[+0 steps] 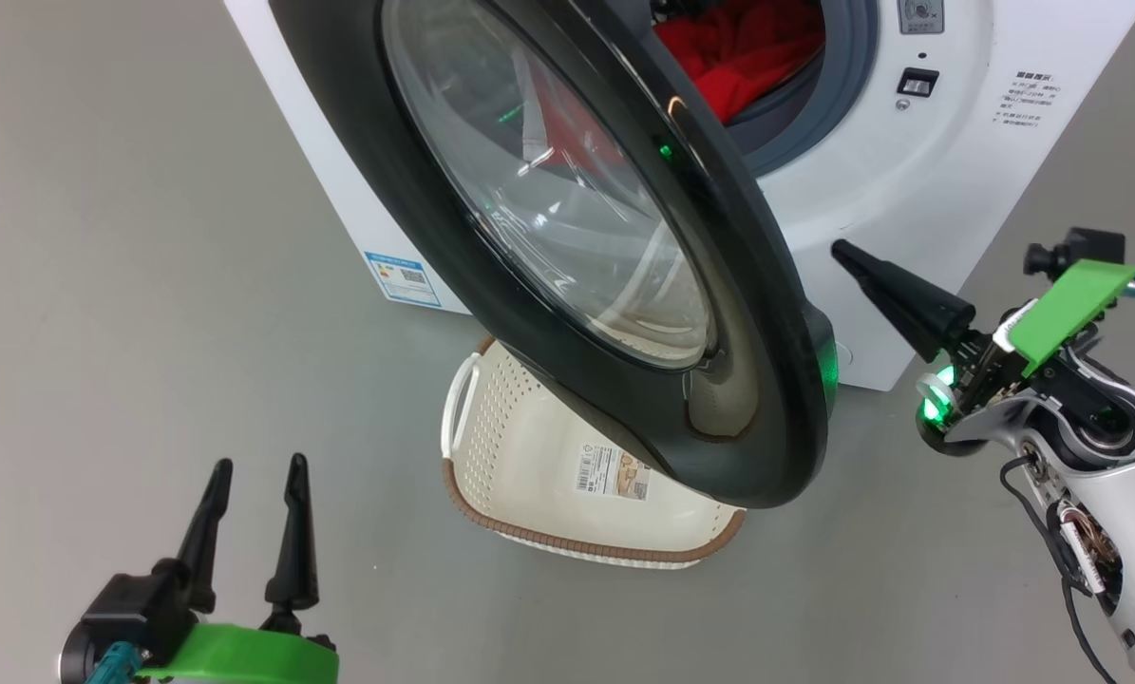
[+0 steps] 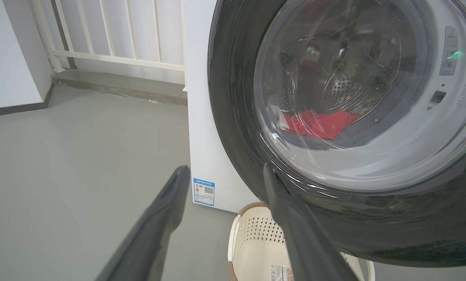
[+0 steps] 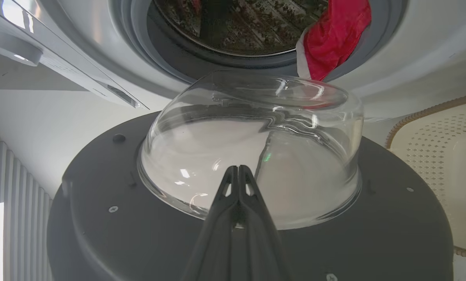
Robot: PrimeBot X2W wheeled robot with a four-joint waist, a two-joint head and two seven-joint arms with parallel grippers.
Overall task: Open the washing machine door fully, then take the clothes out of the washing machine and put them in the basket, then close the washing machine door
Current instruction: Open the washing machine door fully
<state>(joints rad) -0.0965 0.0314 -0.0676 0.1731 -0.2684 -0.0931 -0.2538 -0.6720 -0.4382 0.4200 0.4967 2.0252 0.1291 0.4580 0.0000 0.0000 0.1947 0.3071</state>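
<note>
Head view first. Shows the large round washing machine door (image 1: 567,218), with a glossy black rim around a bulging clear glass bowl, standing part-way open from the big white boxy front-loading washing machine (image 1: 918,190). Hangs it above the small cream-white perforated plastic basket (image 1: 529,465) with its brown woven-look rim, down on the grey floor (image 1: 102,285). Shows the bright red fabric clothes (image 1: 747,57) inside the washer's opening, behind the door. Places the left gripper (image 1: 259,465) at lower left, fingers spread wide and empty, well apart from the door and left of the basket. Places the right gripper (image 1: 842,253) at right, fingers pressed together on nothing, tip near the washer's white front and just beside the door's lower rim.

Left wrist view next. Looks between the parted fingers at the door's black rim beyond the right one, red clothes behind the glass, basket below.

Right wrist view last. Looks along the closed fingers at the door's inner face, glass bowl just ahead of the tips; touching or not, cannot tell. Beyond, red clothes draped over the grey rubber gasket (image 3: 139,50), basket at the right edge.
</note>
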